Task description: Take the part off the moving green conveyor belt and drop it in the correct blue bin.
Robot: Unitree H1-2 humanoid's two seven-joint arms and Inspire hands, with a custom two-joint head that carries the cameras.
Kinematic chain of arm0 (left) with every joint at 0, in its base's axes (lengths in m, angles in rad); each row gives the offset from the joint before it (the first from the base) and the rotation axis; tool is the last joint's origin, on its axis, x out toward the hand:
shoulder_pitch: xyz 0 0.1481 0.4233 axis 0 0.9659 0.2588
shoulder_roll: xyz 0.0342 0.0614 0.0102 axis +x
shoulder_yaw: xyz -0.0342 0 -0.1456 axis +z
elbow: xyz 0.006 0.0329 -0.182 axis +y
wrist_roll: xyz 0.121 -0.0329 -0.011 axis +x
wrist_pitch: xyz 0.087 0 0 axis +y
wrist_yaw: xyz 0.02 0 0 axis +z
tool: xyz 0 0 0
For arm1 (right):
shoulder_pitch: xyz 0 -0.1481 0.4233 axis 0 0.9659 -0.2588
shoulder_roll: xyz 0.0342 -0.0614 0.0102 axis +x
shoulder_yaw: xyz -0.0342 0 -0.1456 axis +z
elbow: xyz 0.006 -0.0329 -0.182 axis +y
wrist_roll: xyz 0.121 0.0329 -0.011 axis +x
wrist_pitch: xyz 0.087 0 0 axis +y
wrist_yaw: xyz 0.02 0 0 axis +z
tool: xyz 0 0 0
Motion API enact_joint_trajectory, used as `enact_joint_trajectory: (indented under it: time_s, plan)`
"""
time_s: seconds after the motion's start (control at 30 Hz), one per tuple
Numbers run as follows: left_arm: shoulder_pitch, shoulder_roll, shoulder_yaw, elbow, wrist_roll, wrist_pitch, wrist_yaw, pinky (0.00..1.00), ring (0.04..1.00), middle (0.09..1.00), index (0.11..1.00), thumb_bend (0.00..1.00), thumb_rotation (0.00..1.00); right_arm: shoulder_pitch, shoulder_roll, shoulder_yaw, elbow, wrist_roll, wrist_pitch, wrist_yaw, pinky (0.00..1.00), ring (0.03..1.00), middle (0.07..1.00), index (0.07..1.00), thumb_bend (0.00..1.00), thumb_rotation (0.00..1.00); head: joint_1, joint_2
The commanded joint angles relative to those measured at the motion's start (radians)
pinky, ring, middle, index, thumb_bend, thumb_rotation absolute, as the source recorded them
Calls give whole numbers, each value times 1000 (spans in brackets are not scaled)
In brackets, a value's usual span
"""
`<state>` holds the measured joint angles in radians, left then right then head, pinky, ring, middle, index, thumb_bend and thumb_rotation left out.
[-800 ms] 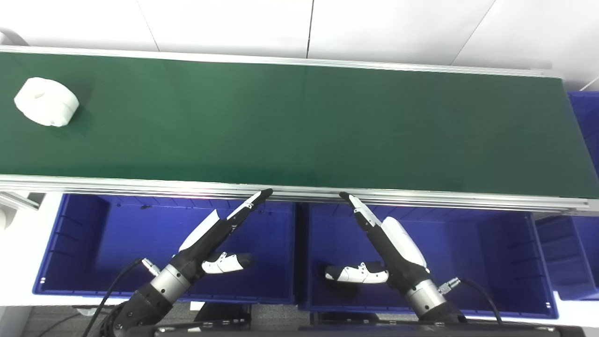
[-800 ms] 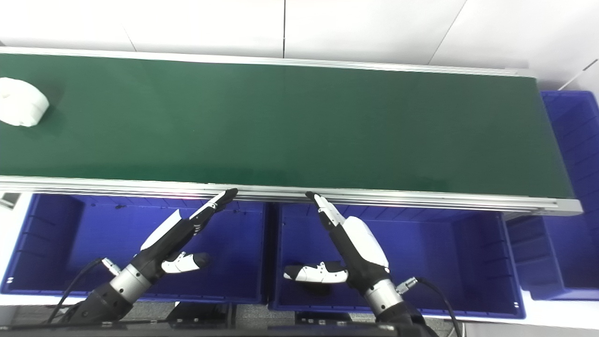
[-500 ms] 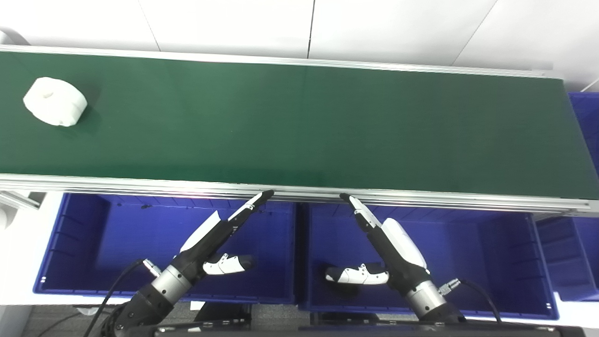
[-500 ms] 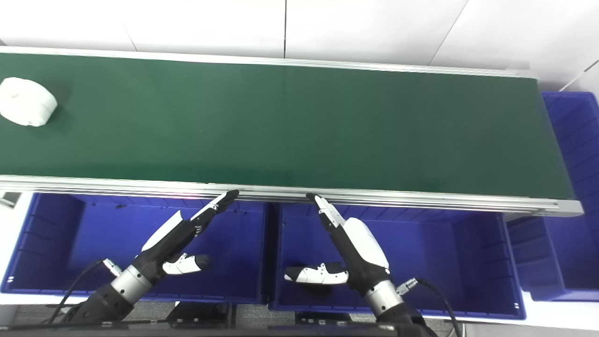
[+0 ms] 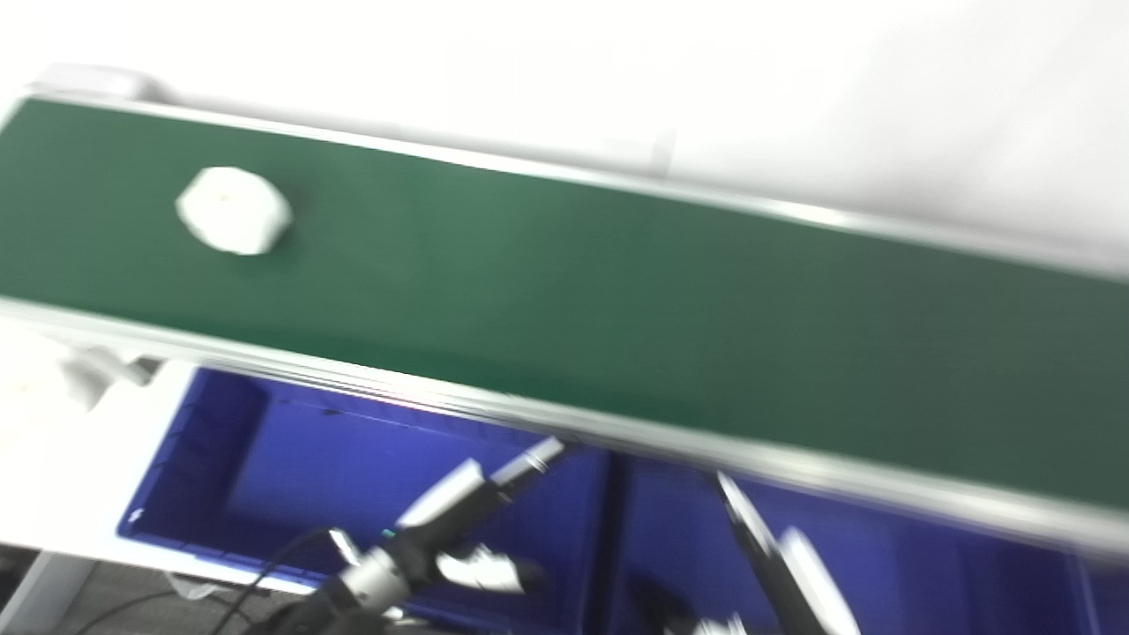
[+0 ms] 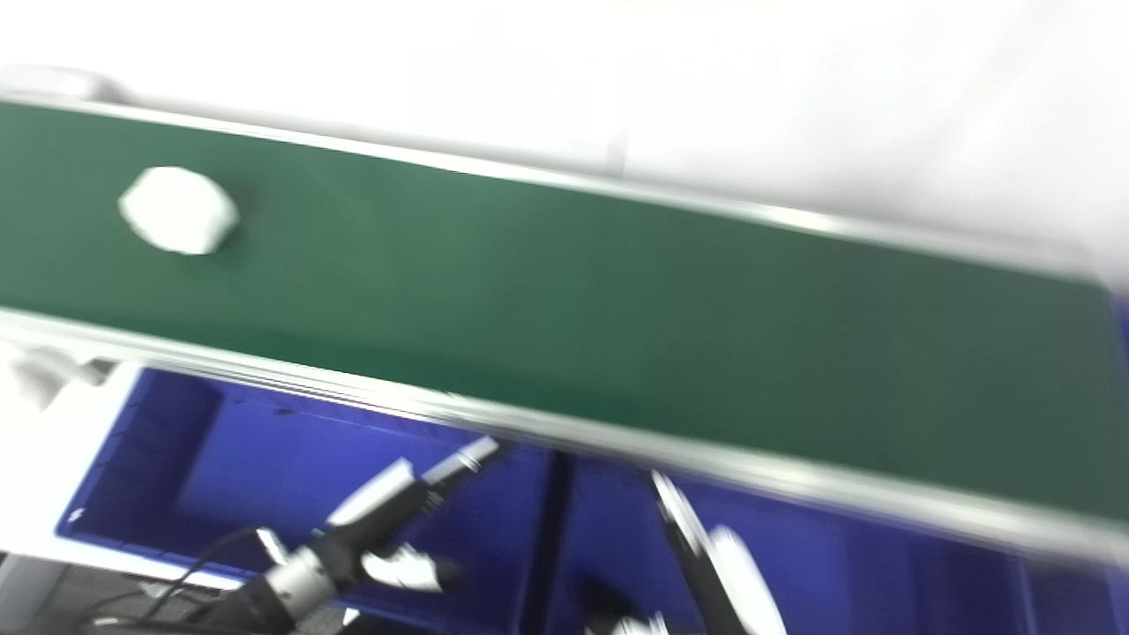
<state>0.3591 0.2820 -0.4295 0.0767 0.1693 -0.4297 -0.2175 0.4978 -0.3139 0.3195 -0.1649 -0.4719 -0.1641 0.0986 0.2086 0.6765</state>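
Camera swung left, one white part on belt, two hands empty

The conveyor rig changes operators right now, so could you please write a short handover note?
Left hand: open, empty, over the left blue plastic bin.
Right hand: blurred and cut off at the frame edge, apparently empty, over the neighbouring blue bin.
The round white part lies at the left of the green conveyor belt, untouched.
Done: nothing.
Left: grasp the part and drop it in the correct bin. Both views are motion-blurred.
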Motion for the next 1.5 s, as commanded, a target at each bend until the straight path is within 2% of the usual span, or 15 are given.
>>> enact_joint_trajectory:
  time_s: [0.0,0.2,0.3,0.4,0.6,0.7,0.77,0.9,1.03,1.2,1.37,1.47]
  plan:
    - [-10,7,-16,-4,15,-40,49,982,1000,1000,1000,724,774,6,0,-11,-7,21,-64,-26,902,1000,1000,1000,1000,699,8,-14]
    - [-30,30,-69,15,38,-40,146,943,1000,1000,1000,716,736,-3,-4,-13,29,22,-96,-32,908,1000,1000,1000,1000,704,4,-37]
    - [-38,44,-91,13,29,-40,175,942,1000,1000,1000,729,730,-13,-2,-14,49,29,-112,-32,885,1000,1000,1000,1000,692,0,-40]
    - [-46,58,-114,9,32,-40,209,922,984,1000,1000,743,730,-20,-1,-13,61,17,-122,-38,910,1000,1000,1000,1000,686,-1,-49]
    - [-60,90,-174,-33,59,-40,309,877,948,985,984,737,711,-25,3,-11,76,20,-129,-45,886,1000,1000,1000,1000,673,1,-53]
    - [-61,95,-172,-92,58,-40,312,870,939,972,969,759,697,-28,4,-10,80,11,-131,-49,888,1000,1000,1000,1000,668,0,-54]
    - [-68,95,-163,-125,19,-40,292,853,926,960,963,773,673,-30,6,-10,83,6,-135,-54,879,1000,1000,1000,1000,671,-1,-52]
    - [-86,97,-109,-208,-35,-40,250,810,899,940,956,794,648,-29,14,-11,65,-5,-105,-44,874,1000,1000,1000,1000,665,-42,-47]
    - [-107,96,-31,-266,-43,-37,206,829,905,947,961,819,643,-31,22,-14,74,-7,-116,-51,875,991,1000,1000,1000,665,-55,-44]
    - [-147,99,66,-315,-24,-30,167,842,915,955,966,744,608,-39,28,-14,92,-19,-143,-69,882,986,1000,1000,1000,671,-63,-44]
    - [-209,127,146,-343,-51,10,99,893,954,985,983,717,495,-46,29,-13,114,-13,-164,-82,878,980,1000,1000,1000,671,-56,-50]
    - [-258,150,195,-349,-37,68,60,910,979,998,994,713,473,-47,27,-13,116,-7,-166,-78,866,981,1000,1000,1000,678,-48,-52]
